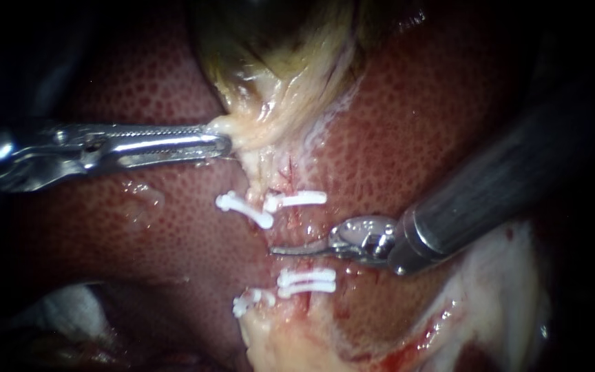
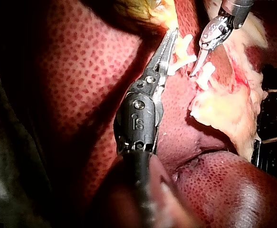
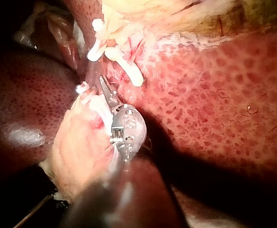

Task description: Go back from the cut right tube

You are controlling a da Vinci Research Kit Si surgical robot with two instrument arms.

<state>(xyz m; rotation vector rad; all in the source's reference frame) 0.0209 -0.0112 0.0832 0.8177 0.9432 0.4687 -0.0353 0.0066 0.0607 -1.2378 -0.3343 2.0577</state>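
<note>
Endoscope view: right instrument point(image 1: 301, 251), jaws closed and empty, lay between clips point(image 1: 296, 200); backing straight along its shaft would avoid snagging them

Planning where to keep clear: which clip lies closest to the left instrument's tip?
The slanted upper-left clip, just below the left instrument; the rest sit farther off.
</note>
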